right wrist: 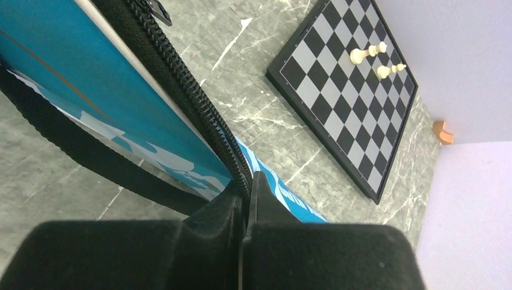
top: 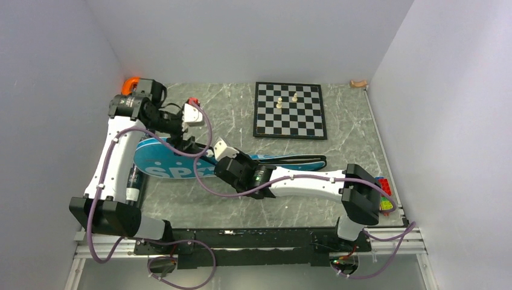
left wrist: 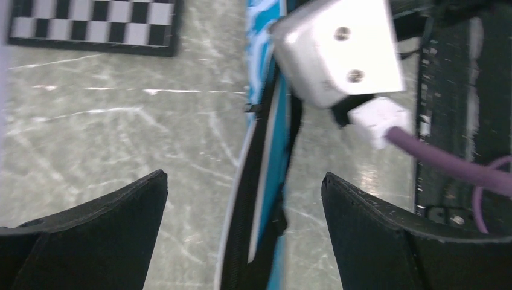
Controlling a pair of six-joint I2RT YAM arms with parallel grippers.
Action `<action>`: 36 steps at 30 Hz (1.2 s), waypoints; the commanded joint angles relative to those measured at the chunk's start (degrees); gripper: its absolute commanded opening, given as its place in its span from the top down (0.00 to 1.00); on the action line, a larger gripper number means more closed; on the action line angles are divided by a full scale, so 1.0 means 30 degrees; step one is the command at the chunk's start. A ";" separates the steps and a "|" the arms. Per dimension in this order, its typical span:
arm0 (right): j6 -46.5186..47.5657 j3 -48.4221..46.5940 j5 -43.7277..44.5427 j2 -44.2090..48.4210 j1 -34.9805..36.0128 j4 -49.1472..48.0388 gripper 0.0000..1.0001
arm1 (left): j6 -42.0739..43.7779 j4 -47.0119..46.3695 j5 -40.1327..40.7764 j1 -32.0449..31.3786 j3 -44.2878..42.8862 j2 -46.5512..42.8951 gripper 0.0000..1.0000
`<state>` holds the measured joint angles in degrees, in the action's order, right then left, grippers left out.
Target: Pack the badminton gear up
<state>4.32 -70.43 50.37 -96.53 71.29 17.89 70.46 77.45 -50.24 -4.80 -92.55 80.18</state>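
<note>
The blue racket bag (top: 160,164) lies partly lifted across the left middle of the table, its narrow end stretching right. My right gripper (right wrist: 247,181) is shut on the bag's black zipper edge (right wrist: 181,84), and it shows near the bag's middle (top: 218,164) from above. My left gripper (left wrist: 243,178) hangs open just above the bag (left wrist: 275,151), with the zipper edge running between its fingers (left wrist: 121,211) and touching neither. It shows over the bag's upper rim (top: 181,144) from above. A long black tube (top: 134,181) lies by the left arm, beside the bag's wide end.
A chessboard (top: 290,110) with two pale pieces sits at the back centre. An orange clamp tool (top: 130,84) rests in the back left corner. Coloured bricks (top: 384,193) lie at the right edge beside the right arm's base. Walls close in on the left, back and right.
</note>
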 commanded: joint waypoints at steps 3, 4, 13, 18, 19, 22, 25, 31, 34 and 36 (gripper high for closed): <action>-0.2418 -0.0002 0.2586 0.1110 0.0305 -0.2245 1.00 | 0.0650 0.1357 0.0092 -0.1324 0.1711 -0.0225 0.01; -0.2609 0.0127 0.2939 0.1201 0.0355 -0.2349 1.00 | 0.0208 0.0831 0.0345 -0.1418 0.1944 -0.0266 0.01; -0.2268 0.1696 0.3999 0.2164 0.0830 -0.4350 1.00 | -0.1977 -0.2256 0.2952 -0.2501 0.2458 0.0234 0.01; -0.2511 0.1846 0.3940 0.1909 0.1142 -0.4287 1.00 | -0.2142 -0.3370 0.4395 -0.3253 0.3290 0.0727 0.01; -0.2547 0.1830 0.3925 0.1838 0.1192 -0.4252 1.00 | -0.2071 -0.3334 0.4538 -0.3398 0.3350 0.0982 0.01; -0.2630 0.1783 0.4164 0.1671 0.1356 -0.4191 1.00 | -0.1940 -0.2905 0.4988 -0.3771 0.3190 0.1728 0.08; -0.2469 0.1849 0.4587 0.1656 0.1389 -0.4542 1.00 | -0.2206 -0.2797 0.5487 -0.3921 0.3002 0.2443 0.19; 0.0174 0.2389 0.6159 0.1719 0.1074 -0.8200 1.00 | -0.4492 -0.5636 0.6886 -0.4055 0.2539 0.2553 0.68; 0.0545 0.2468 0.6384 0.1731 0.0476 -0.9367 1.00 | -0.5710 -0.8247 0.7436 -0.4184 0.3210 0.1692 0.83; 0.0324 0.2453 0.6442 0.1603 -0.0063 -0.9623 1.00 | -0.6268 -0.9670 0.8008 -0.4399 0.3586 0.1210 0.97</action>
<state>4.71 -61.71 62.65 -93.80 73.23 2.55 56.53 63.18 -31.86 -17.72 -82.56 87.39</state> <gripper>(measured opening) 0.031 0.157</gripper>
